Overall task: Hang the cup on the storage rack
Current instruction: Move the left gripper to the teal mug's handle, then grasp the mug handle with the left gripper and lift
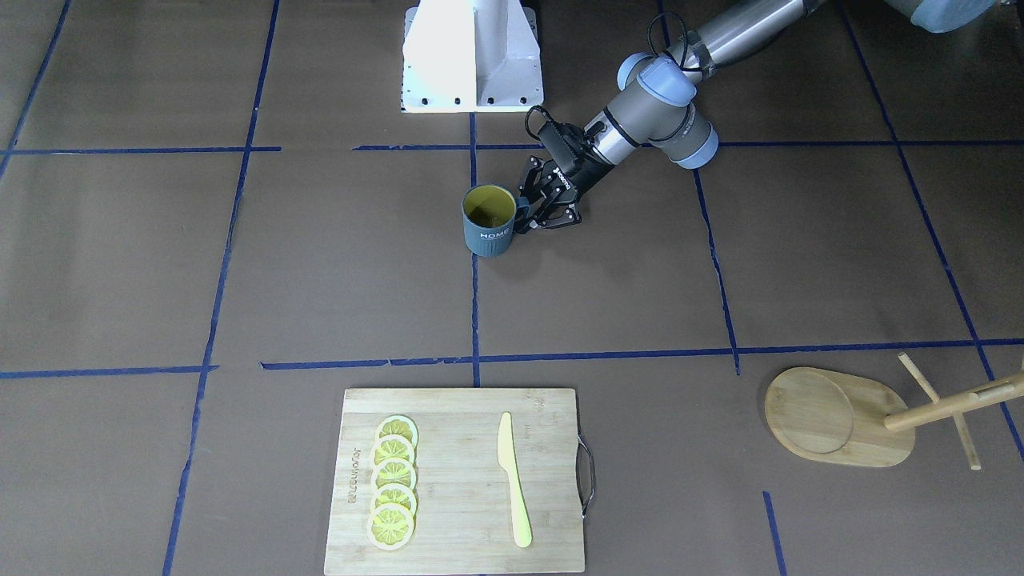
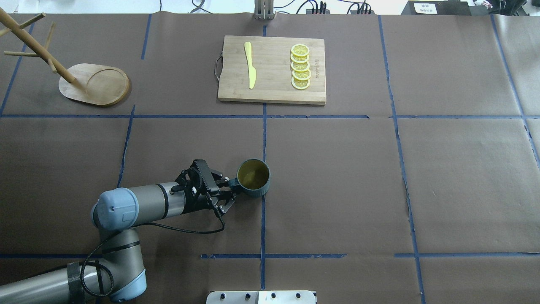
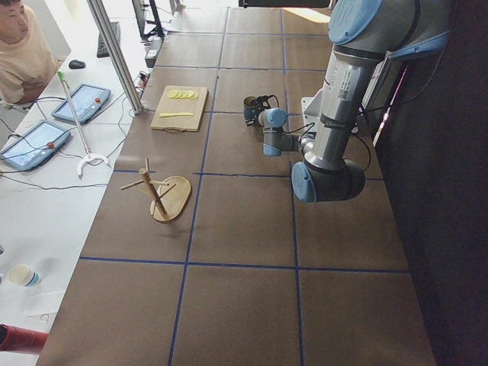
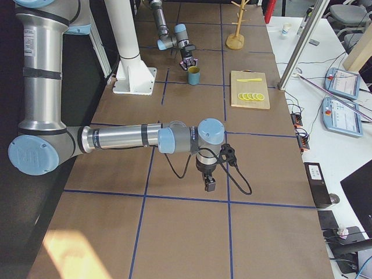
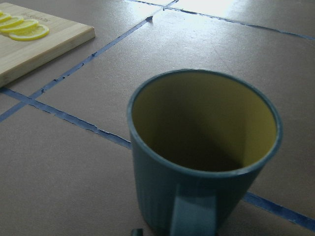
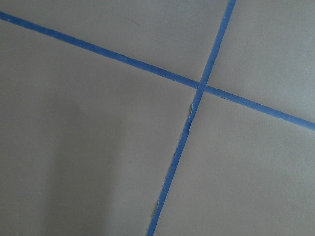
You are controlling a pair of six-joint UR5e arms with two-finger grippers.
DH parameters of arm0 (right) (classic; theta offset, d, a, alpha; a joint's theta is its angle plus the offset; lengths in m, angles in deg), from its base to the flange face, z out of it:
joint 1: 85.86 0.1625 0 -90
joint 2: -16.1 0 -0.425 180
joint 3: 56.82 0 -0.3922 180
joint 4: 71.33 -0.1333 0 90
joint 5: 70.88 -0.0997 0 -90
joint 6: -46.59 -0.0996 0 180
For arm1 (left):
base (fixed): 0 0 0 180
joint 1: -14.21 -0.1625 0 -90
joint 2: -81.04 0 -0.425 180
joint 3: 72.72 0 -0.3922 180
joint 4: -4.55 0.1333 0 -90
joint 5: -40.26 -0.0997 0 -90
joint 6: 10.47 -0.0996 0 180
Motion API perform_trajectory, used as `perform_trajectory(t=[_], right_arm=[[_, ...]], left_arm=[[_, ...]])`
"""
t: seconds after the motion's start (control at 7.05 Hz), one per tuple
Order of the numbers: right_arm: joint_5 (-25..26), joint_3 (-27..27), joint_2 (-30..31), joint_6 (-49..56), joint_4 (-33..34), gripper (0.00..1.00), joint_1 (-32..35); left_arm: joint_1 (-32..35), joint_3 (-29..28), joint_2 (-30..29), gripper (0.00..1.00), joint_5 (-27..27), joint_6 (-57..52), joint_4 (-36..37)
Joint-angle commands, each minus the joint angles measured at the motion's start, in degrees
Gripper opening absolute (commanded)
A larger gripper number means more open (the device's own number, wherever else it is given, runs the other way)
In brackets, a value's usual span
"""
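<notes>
The dark blue-grey cup with a yellow-green inside stands upright on the brown table near the robot's base. It also shows in the overhead view and fills the left wrist view, handle toward the camera. My left gripper is closing at table level, its jaws either side of the cup's handle. The bamboo storage rack stands far off at the table's far left corner and also shows in the front view. My right gripper shows only in the exterior right view, so I cannot tell its state.
A bamboo cutting board with a yellow knife and several lemon slices lies at the far middle of the table. Blue tape lines cross the brown surface. The white robot base stands on the near side of the cup.
</notes>
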Motion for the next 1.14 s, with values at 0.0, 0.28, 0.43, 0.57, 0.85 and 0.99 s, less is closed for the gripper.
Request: perform_trajectory(t=[0.0,0.28,0.43,0.57,0.85,0.99], right_arm=[[0.00,0.01,0.00,0.00,0.00,1.00,0.00],[0.00,0.01,-0.09,0.00,0.00,1.00,0.00],[0.00,0.01,-0.09,0.00,0.00,1.00,0.00],[0.00,-0.07,-0.09,0.00,0.00,1.00,0.00],[0.00,0.01,-0.09,0.00,0.00,1.00,0.00],[0.00,0.01,-0.18,0.00,0.00,1.00,0.00]], left_arm=[[-0.01,0.73,-0.17,0.02,-0.05,0.22,-0.83],[0.51,4.76,0.27,0.00,0.04,0.83,-1.02],[1.04,6.34,0.36,0.00,0.04,11.11,-1.02],[2.17,7.05,0.18,0.00,-0.05,23.65,-1.02],[5.24,7.15,0.27,0.00,-0.05,51.46,-1.36],[8.57,6.98,0.27,0.00,0.38,70.61,-4.24]])
